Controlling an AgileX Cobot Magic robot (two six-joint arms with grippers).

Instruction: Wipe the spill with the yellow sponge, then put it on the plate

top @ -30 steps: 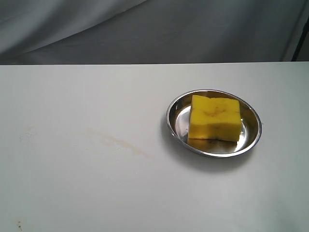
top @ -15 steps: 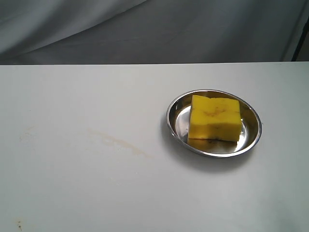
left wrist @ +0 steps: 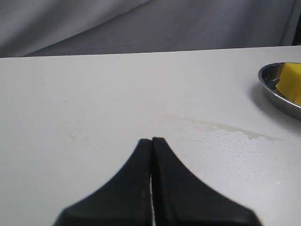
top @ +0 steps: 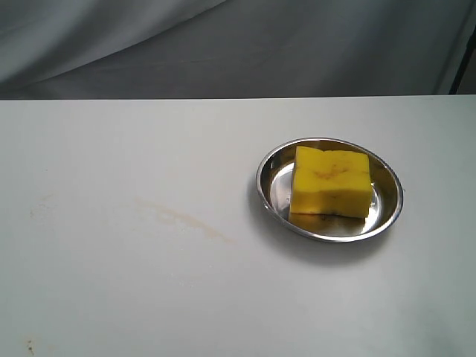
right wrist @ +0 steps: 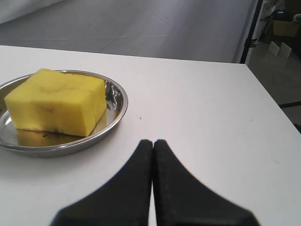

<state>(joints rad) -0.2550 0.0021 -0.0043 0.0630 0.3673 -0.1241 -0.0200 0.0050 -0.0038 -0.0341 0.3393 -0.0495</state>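
Observation:
The yellow sponge [top: 332,181] lies flat inside the plate [top: 269,165], a shiny steel dish right of the table's middle; both also show in the right wrist view, sponge [right wrist: 56,101] in plate [right wrist: 118,109]. The spill [top: 182,218] is a faint brownish streak left of the plate, seen as a streak [left wrist: 221,126] in the left wrist view with a damp beaded patch beside it. My left gripper [left wrist: 151,140] is shut and empty above bare table short of the streak. My right gripper [right wrist: 153,141] is shut and empty beside the plate. Neither gripper appears in the exterior view.
A white table [top: 111,282] carries everything, with grey cloth [top: 223,44] hanging behind it. The table's far right edge [right wrist: 263,89] drops off to a floor with a dark pole and boxes. A small dark speck [top: 30,345] sits near the front left.

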